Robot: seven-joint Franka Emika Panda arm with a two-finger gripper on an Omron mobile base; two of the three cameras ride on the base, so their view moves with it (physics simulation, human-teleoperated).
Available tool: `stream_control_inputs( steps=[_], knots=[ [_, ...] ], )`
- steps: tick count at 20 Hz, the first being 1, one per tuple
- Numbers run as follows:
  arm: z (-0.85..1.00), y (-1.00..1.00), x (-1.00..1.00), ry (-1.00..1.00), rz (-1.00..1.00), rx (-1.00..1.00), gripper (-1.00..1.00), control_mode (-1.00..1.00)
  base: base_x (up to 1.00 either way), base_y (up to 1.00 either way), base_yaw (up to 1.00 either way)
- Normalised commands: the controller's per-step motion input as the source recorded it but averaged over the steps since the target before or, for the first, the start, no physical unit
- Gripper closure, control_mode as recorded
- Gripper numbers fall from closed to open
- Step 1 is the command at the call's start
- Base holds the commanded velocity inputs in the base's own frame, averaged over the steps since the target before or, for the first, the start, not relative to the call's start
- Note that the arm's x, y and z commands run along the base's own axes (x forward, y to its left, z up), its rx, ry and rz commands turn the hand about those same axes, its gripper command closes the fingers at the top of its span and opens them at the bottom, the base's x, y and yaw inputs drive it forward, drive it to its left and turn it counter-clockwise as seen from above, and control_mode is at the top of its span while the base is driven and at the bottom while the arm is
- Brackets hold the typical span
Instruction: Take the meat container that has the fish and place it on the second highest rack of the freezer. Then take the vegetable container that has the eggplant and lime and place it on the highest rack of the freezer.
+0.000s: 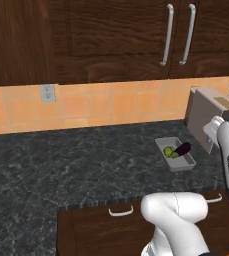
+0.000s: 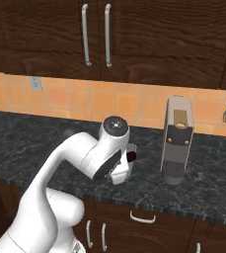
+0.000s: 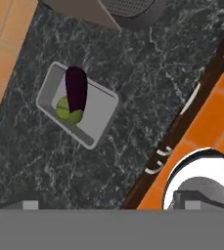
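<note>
Claw high above dark speckled stone counter (image 3: 147,97), fingertips barely visible, jaw state cannot tell. Shallow grey rectangular tray (image 3: 100,121) with glossy purple eggplant (image 3: 76,88) and yellow-green lime (image 3: 63,108) lies ahead-left below, long axis diagonal, beside grey coffee machine (image 1: 206,117).

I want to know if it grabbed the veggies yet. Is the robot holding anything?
No, nothing is held. The tray with the eggplant sits on the counter, away from the tool.
</note>
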Motion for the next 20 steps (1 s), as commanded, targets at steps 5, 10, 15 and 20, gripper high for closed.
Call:
stream_control_inputs(
  steps=[5, 10, 15, 20],
  knots=[
    [-0.48, 0.00, 0.61, 0.16, -0.23, 0.18, -1.00, -1.00, 0.00, 0.00, 0.00],
    [-0.41, -0.08, 0.63, 0.13, 0.00, 0.31, -1.00, -1.00, 0.00, 0.00, 0.00],
    [-0.49, 0.00, 0.17, 0.15, -0.03, 0.06, -1.00, -1.00, 0.00, 0.00, 0.00],
    [-0.50, -0.01, 0.00, 0.04, -0.06, 0.00, -1.00, -1.00, 0.00, 0.00, 0.00]
  ],
)
